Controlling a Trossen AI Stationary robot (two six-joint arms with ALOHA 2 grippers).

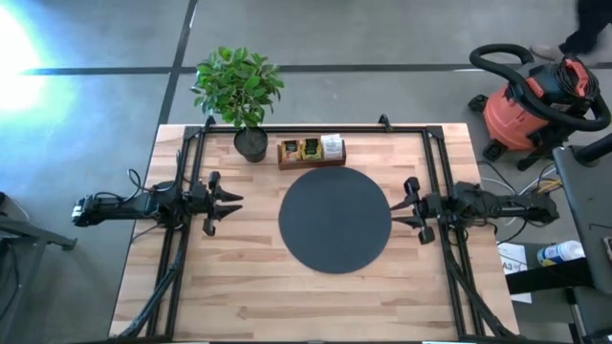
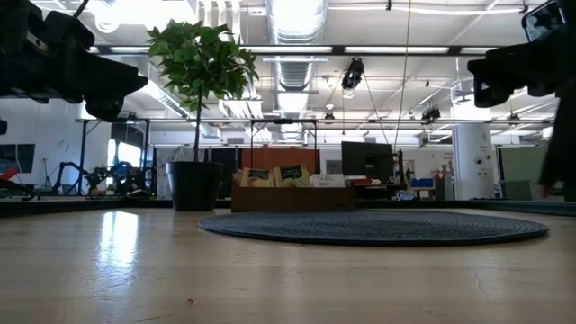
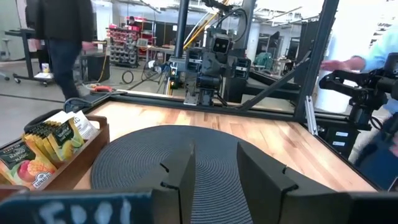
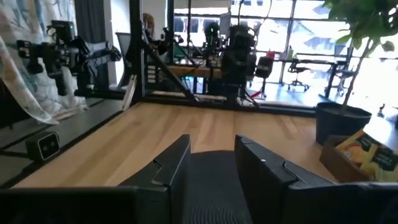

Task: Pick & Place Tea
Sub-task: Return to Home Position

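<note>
High view: tea point(image 1: 311, 147) (trayed) beside plant point(image 1: 239, 88)

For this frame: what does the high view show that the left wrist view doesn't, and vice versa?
Only the high view: the potted plant. Only the left wrist view: the tea bags' printed fronts and shelving in the room behind. Both: the black mat, the wooden tray, and the left claw and right claw facing across the mat.
</note>
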